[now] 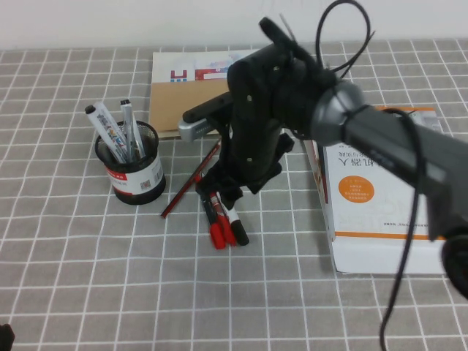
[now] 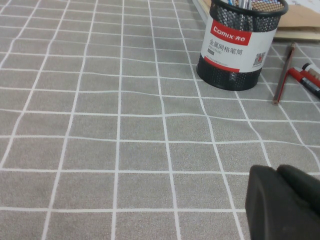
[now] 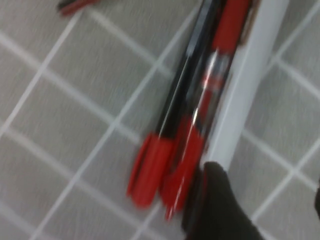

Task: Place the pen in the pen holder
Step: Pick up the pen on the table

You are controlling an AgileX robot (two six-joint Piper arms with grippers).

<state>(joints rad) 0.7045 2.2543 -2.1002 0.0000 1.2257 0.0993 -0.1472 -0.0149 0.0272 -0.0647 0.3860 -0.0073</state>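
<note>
Right gripper sits low over the cluster of pens lying on the checked tablecloth, just beside the thin red pencil, and its fingers, only partly in the close view, are partly spread. The pen, the fat white-barrelled one with the black cap, lies touching two slim red pens, all three packed side by side. That packing is the main risk: a grasp coming down here could catch a red pen along with the white one, or instead of it, or nudge the row apart and roll the target away. The pen holder stands to the robot's left and already holds a few pens leaning against its rim, so an insertion at a slant could probably snag on them or tip the light mesh cup. Left gripper rests low near the table edge, well apart from everything; it is shut and empty.
</note>
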